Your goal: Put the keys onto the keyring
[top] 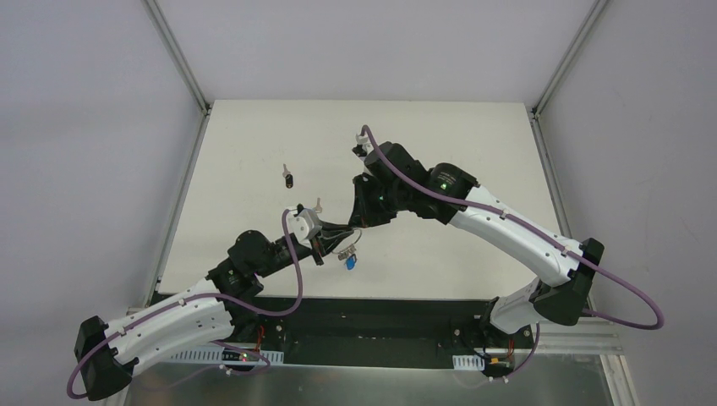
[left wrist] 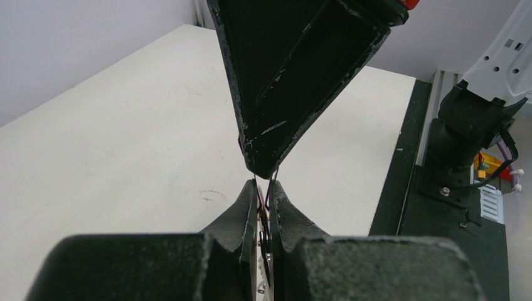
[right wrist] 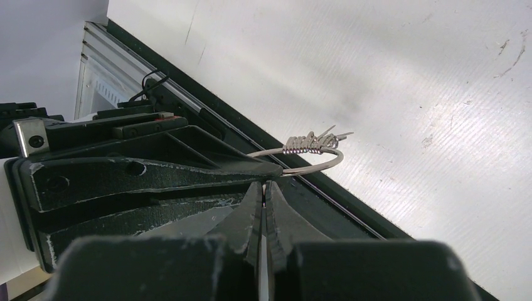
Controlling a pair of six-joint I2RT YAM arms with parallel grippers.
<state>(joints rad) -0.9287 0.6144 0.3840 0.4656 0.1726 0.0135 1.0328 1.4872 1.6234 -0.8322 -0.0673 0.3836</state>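
Observation:
My left gripper [top: 341, 240] is shut on the keyring [top: 347, 251] and holds it above the table's near edge. A blue-headed key [top: 349, 263] and small silver keys hang from the ring. In the left wrist view the ring's wire [left wrist: 264, 216] sits edge-on between my left gripper's closed fingers [left wrist: 248, 207]. My right gripper [top: 358, 227] comes down from the far side, its tip touching the left gripper's tip. In the right wrist view my right gripper [right wrist: 264, 186] is shut on a thin silver strip, seemingly a key. The keyring [right wrist: 327, 163] arcs out just beyond it, with keys [right wrist: 310, 143] bunched on it.
A small key with a dark head [top: 289, 178] lies on the white table [top: 473, 152], left of centre. The black mounting strip [top: 380, 313] runs along the near edge just below both grippers. Grey walls enclose the table on three sides.

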